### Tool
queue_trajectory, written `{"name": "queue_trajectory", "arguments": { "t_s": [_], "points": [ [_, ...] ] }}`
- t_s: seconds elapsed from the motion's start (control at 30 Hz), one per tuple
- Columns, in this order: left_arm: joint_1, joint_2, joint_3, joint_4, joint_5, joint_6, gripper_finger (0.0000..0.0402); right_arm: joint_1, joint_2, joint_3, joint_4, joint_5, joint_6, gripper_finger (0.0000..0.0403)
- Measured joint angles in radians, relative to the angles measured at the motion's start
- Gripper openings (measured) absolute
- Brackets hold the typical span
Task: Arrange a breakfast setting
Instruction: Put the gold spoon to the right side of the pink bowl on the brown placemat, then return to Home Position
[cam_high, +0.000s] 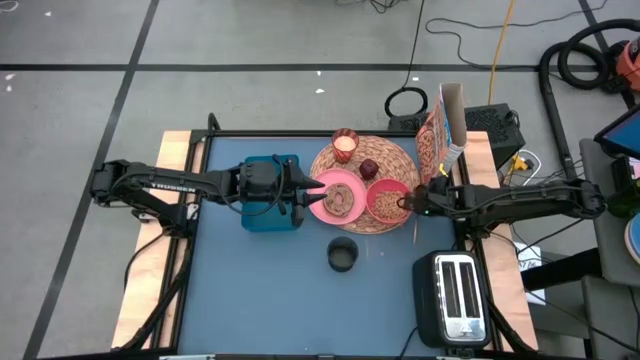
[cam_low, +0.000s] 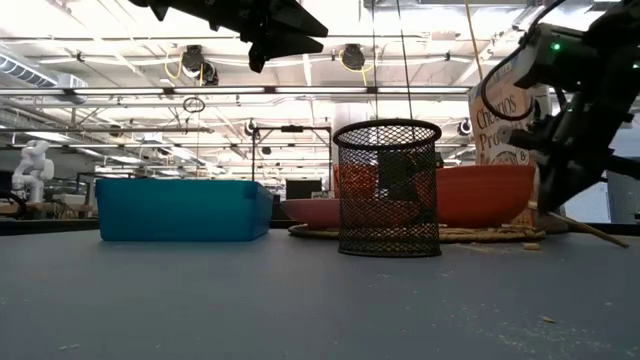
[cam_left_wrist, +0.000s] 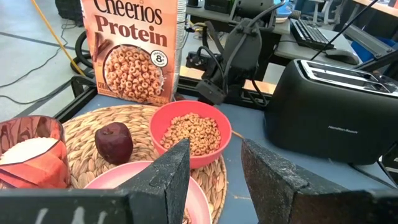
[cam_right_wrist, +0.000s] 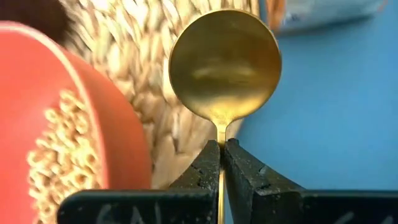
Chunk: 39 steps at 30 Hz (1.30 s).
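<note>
Now my right claw (cam_right_wrist: 221, 155) pinches a gold spoon (cam_right_wrist: 224, 62) by its handle, fingers closed tight, at the mat's (cam_high: 395, 160) edge just beside the bowl (cam_high: 387, 200) of cereal. My left claw (cam_left_wrist: 214, 171) hangs empty and parted above the plate (cam_high: 335, 195). On the blue worktop (cam_high: 260, 290), the Cheerios box (cam_high: 440, 135) stands behind the mat, with fruit (cam_high: 368, 168) and candle (cam_high: 345, 146) on the weave.

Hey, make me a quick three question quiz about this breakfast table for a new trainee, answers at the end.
1. True or false: the coral-red bowl is empty.
2. What does the right tool hold?
A gold spoon
B fork
C knife
3. Fill in: the dark-red fruit lies on the woven ____.

Key: 1 false, it holds cereal. 2 A. 3 placemat.
</note>
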Motion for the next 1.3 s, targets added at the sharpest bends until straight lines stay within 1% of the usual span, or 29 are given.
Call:
{"name": "queue_trajectory", "arguments": {
  "t_s": [0.17,0.47,0.57,0.67,0.83,1.3],
  "points": [
    [0.000,0.000,0.000,0.000,0.000,0.000,0.0150,0.000,0.012,0.001,0.035,0.075,-0.041,0.0002],
    [0.000,0.000,0.000,0.001,0.000,0.000,0.0150,-0.001,0.052,0.001,0.085,0.132,-0.144,0.0006],
    [0.000,0.000,0.000,0.000,0.000,0.000,0.0150,-0.001,0.064,0.001,0.106,0.135,-0.176,0.0007],
    [0.000,0.000,0.000,0.000,0.000,0.000,0.0150,-0.001,0.074,0.002,0.105,0.138,-0.172,0.0009],
    [0.000,0.000,0.000,0.000,0.000,0.000,0.0150,-0.001,0.077,0.002,0.106,0.186,-0.168,0.0018],
    [0.000,0.000,0.000,0.000,0.000,0.001,0.0150,-0.001,0.077,0.002,0.109,0.186,-0.124,0.0062]
  ]
}}
